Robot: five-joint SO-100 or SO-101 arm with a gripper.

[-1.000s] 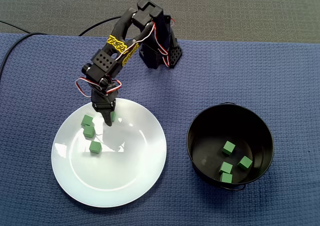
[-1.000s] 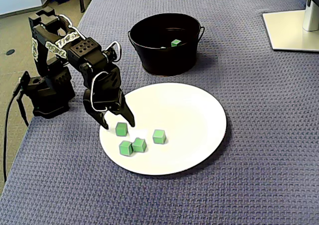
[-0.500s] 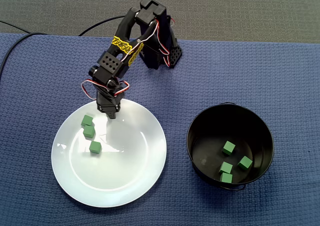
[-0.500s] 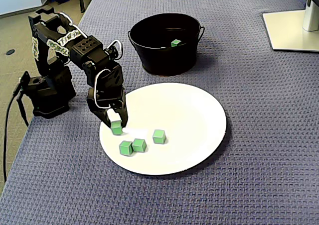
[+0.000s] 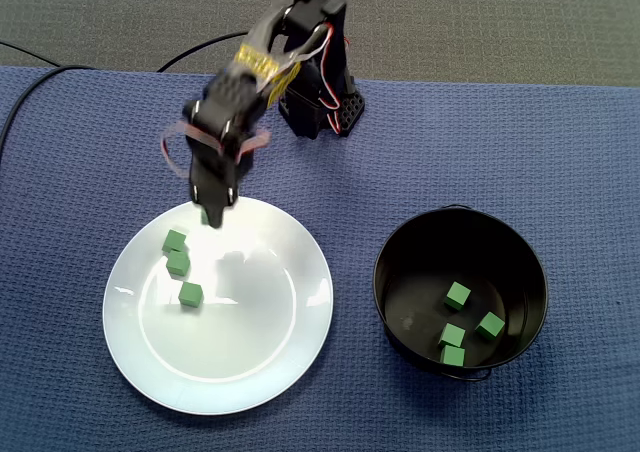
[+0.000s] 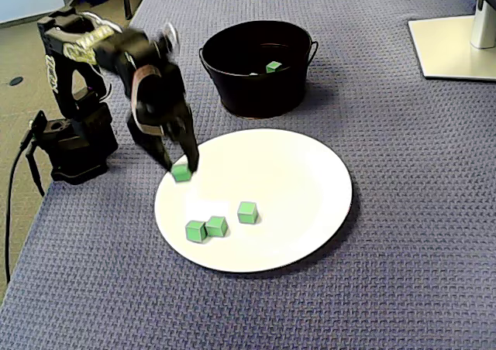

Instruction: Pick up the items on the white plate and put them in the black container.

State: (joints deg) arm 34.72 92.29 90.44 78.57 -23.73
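Observation:
My gripper point(image 5: 213, 215) point(image 6: 182, 169) is shut on a green cube point(image 6: 181, 173), lifted a little above the near-arm edge of the white plate point(image 5: 270, 342) point(image 6: 302, 180). In the top-down fixed view the cube point(image 5: 211, 217) only peeks out between the fingers. Three more green cubes point(image 5: 178, 263) point(image 6: 216, 226) lie on the plate, clustered on its left half in that view. The black container point(image 5: 400, 262) point(image 6: 256, 94) stands beside the plate and holds several green cubes point(image 5: 458, 295) point(image 6: 273, 67).
The arm's base point(image 6: 74, 145) sits at the edge of the blue woven mat point(image 5: 500, 142). A black cable point(image 5: 30, 87) trails off the mat. A white monitor foot point(image 6: 453, 44) stands at the far right of the side fixed view.
The gripper closed on the cube at the plate's edge and has risen with it off the plate; the arm is blurred with motion. The other cubes have not moved.

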